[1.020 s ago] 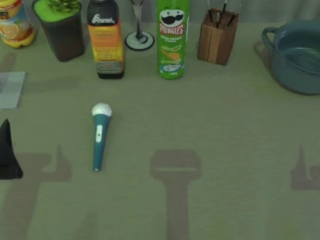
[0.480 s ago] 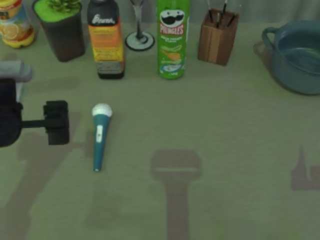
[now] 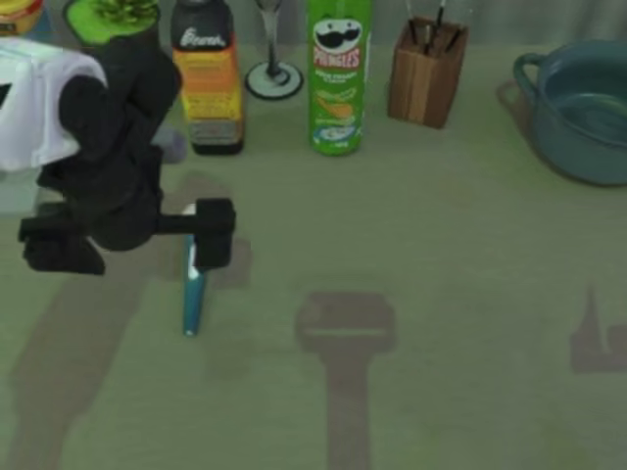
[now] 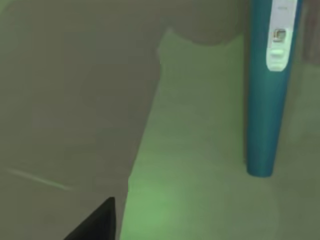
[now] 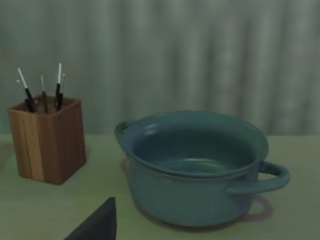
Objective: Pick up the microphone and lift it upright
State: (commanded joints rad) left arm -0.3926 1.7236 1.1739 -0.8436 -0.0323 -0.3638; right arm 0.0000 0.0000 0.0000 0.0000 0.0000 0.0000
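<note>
The left gripper (image 3: 125,238) is seen from above at the table's left side, over the head end of the microphone (image 3: 193,299); its fingers stand spread wide, one at each end of a bar, nothing clasped between them. The microphone lies flat on the green table (image 3: 441,255), its teal handle pointing toward the near edge, its white switch (image 4: 277,47) shown in the left wrist view. The right arm is out of the top view.
</note>
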